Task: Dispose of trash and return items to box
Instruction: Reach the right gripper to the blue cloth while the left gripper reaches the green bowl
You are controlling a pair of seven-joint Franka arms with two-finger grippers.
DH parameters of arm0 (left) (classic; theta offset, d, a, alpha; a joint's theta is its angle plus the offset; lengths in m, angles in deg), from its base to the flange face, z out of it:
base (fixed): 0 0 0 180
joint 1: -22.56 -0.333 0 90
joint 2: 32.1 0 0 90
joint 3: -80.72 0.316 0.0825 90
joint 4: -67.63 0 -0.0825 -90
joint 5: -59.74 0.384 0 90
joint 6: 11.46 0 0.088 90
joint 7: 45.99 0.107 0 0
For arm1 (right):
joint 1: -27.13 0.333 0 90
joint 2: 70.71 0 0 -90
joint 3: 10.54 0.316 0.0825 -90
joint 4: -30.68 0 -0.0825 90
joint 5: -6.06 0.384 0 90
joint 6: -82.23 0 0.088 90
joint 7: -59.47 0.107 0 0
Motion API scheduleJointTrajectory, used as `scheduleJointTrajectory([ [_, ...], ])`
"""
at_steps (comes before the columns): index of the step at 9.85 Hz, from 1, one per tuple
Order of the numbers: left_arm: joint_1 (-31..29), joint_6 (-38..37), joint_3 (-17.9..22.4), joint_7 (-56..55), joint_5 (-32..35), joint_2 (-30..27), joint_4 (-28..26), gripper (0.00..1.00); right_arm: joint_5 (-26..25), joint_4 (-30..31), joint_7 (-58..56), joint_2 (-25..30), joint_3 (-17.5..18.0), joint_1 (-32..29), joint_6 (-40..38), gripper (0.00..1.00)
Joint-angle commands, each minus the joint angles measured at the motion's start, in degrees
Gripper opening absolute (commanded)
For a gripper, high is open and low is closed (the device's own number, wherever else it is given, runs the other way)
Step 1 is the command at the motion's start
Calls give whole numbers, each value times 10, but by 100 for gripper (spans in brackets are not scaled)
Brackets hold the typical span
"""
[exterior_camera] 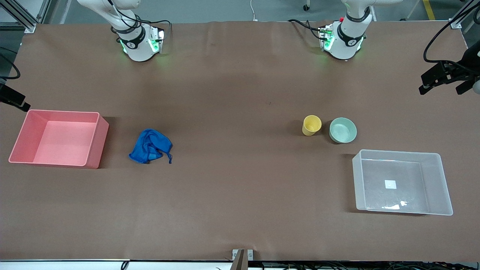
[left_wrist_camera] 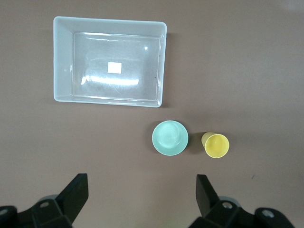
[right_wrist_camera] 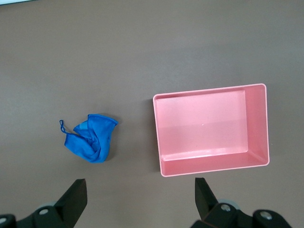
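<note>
The blue rag (exterior_camera: 150,151) lies crumpled on the table beside the pink bin; it also shows in the right wrist view (right_wrist_camera: 91,137). The yellow cup (exterior_camera: 311,125) stands upright beside the mint-green bowl (exterior_camera: 342,130). The clear box (exterior_camera: 435,183), empty with a white sticker, sits nearer to the front camera than the bowl. My left gripper (left_wrist_camera: 141,190) is open and empty, high over bare table, with the bowl (left_wrist_camera: 170,137), cup (left_wrist_camera: 216,145) and box (left_wrist_camera: 64,61) below it. My right gripper (right_wrist_camera: 140,190) is open and empty, high over bare table near the rag. Both grippers show in the front view.
The pink bin (exterior_camera: 93,146) stands empty at the right arm's end of the table, also in the right wrist view (right_wrist_camera: 159,137). The arms' bases (exterior_camera: 140,43) stand along the table's edge farthest from the front camera. My black grippers show at the table's ends.
</note>
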Motion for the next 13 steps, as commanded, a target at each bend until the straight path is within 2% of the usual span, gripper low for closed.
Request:
scheduleJointTrajectory([
  [1, 6, 6, 7, 3, -7, -8, -32, 100, 9, 0, 2, 2, 3, -5, -3, 100],
  [3, 5, 5, 8, 7, -14, -7, -33, 98, 9, 0, 2, 2, 3, -5, -3, 100],
  [4, 5, 2, 15, 8, -20, -9, -40, 92, 9, -1, 3, 2, 3, -4, -2, 100],
  [5, 6, 2, 15, 0, -19, -9, -49, 95, 9, -3, 7, 2, 4, 1, 0, 100],
  [6, 5, 9, 16, 11, -18, -14, -83, 98, 9, -4, 8, 2, 10, 7, 2, 100],
  [8, 6, 77, 15, 11, -14, -35, -177, 100, 8, 3, 59, -6, 36, 28, 7, 100],
  [9, 6, 116, 14, 11, -14, -47, -228, 100, 8, 13, 62, -29, 44, 36, 26, 100],
  [10, 6, 184, 12, 11, -14, -57, -292, 100, 8, 41, 62, -36, 46, 42, 53, 100],
  [12, 5, 315, 11, 12, -14, -61, -404, 100, 8, 152, 60, -48, 46, 54, 155, 100],
  [13, 5, 360, 11, 12, -14, -59, -441, 100, 7, 184, 60, -79, 47, 64, 200, 100],
])
